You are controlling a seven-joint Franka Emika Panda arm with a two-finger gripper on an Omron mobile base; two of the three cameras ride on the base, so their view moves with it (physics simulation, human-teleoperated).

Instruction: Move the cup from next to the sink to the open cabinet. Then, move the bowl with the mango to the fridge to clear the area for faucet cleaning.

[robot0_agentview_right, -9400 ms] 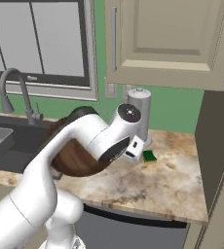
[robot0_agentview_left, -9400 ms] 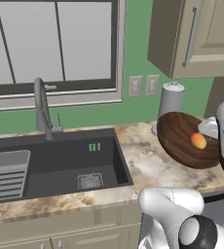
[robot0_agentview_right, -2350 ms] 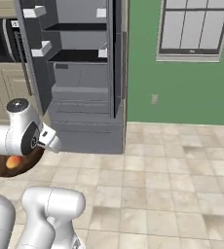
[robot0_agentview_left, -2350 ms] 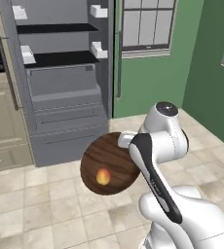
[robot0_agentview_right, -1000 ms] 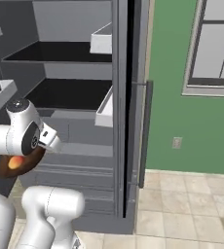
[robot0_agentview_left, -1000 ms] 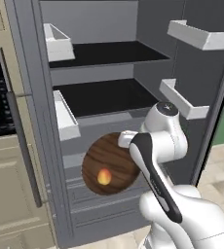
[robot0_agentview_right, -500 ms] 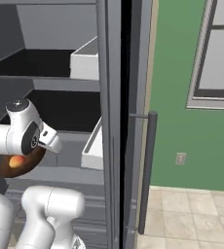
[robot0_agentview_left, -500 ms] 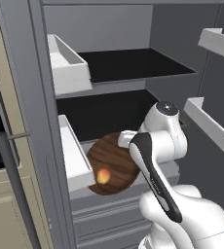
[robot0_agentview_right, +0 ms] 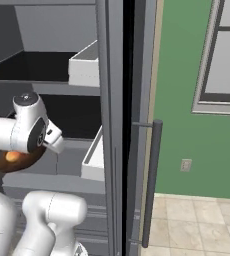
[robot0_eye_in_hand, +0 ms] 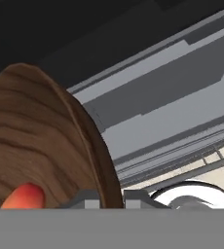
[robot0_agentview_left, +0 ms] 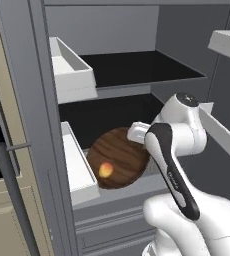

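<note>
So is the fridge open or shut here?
Open: the fridge shows its black shelves and white door bins.

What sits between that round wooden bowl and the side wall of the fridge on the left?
In the left base view, a white door bin lies between the dark brown wooden bowl and the grey fridge's left side; the bowl's rim nearly meets it.

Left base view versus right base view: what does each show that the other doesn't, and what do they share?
Left base view alone: an oven front at far left. Right base view alone: the green wall, a window, the tiled floor and the fridge door's bar handle. Both: the open fridge, its black shelves, white door bins, and the arm holding the bowl with the mango at the lower shelf.
</note>
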